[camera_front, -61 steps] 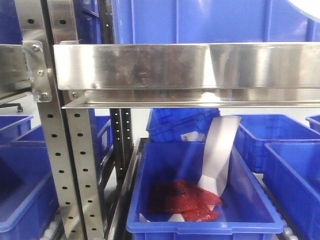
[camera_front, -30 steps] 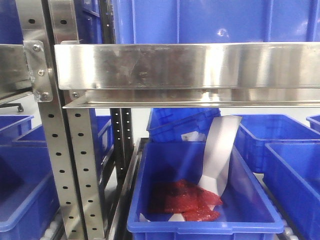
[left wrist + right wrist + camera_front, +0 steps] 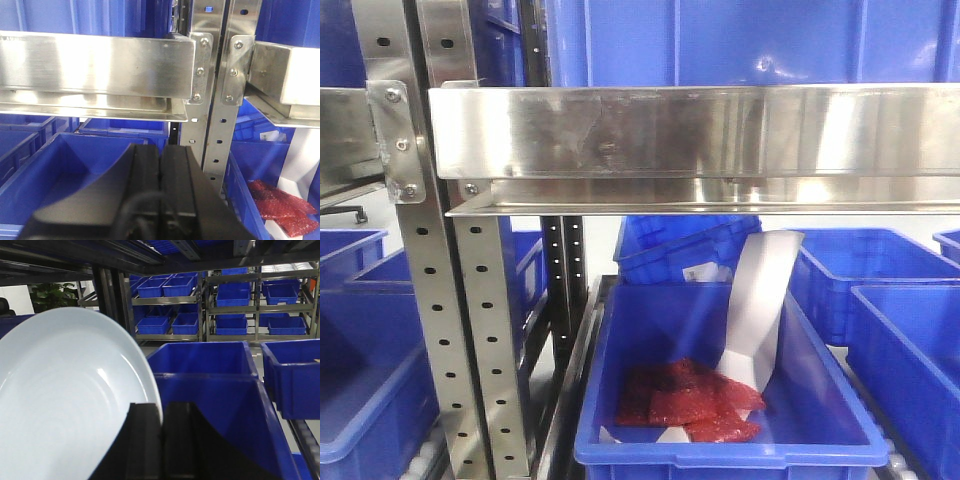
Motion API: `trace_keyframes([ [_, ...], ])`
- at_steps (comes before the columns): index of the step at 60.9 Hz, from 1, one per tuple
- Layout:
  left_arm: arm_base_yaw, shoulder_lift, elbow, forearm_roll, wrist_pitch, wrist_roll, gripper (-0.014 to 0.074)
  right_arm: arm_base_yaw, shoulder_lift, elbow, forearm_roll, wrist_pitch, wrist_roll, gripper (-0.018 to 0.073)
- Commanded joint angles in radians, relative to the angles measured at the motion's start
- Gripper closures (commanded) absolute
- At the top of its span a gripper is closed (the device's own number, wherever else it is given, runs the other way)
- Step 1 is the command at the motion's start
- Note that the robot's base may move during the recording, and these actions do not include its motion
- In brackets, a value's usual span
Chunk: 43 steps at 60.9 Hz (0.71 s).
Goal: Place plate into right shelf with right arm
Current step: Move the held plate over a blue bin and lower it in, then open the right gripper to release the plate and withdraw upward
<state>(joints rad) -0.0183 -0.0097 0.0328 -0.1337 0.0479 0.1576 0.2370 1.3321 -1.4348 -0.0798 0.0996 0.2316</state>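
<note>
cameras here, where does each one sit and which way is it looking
Exterior front-facing: level with the steel shelf rail, looking straight in at a blue bin of red packets; no robot part shows.
Left wrist: behind the shut left tool, facing the rack; shares the rail and red packets.
Right wrist: behind the right tool pinching the white plate, facing blue bins deeper in.

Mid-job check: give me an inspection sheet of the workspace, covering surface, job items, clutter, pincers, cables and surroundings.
Surface: steel shelf with broad front rails, perforated uprights, blue bins on each level.
Job's things: white plate held on edge over a blue bin in the right wrist view.
Clutter: red packets and a white strip in one bin.
Pincers: right pincer shut on the plate's rim; left pincer shut, empty.
Cables: nothing seen.
Surroundings: more racks of blue bins, a plant.
</note>
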Motion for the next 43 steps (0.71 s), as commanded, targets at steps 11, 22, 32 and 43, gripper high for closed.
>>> trace_keyframes([
  [11, -0.002, -0.010, 0.010, -0.008, -0.090, -0.007, 0.0724, -0.009, 0.225, -0.255, -0.011, -0.100, -0.006, 0.0510],
  [22, -0.002, -0.010, 0.010, -0.008, -0.090, -0.007, 0.0724, -0.026, 0.296, -0.264, -0.015, -0.100, -0.006, 0.0508],
  [32, -0.002, -0.010, 0.010, -0.008, -0.090, -0.007, 0.0724, -0.047, 0.311, -0.264, -0.015, -0.085, -0.006, 0.0366],
  [43, -0.002, -0.010, 0.010, -0.008, -0.090, -0.007, 0.0724, -0.055, 0.311, -0.264, -0.015, -0.063, -0.005, 0.0021],
])
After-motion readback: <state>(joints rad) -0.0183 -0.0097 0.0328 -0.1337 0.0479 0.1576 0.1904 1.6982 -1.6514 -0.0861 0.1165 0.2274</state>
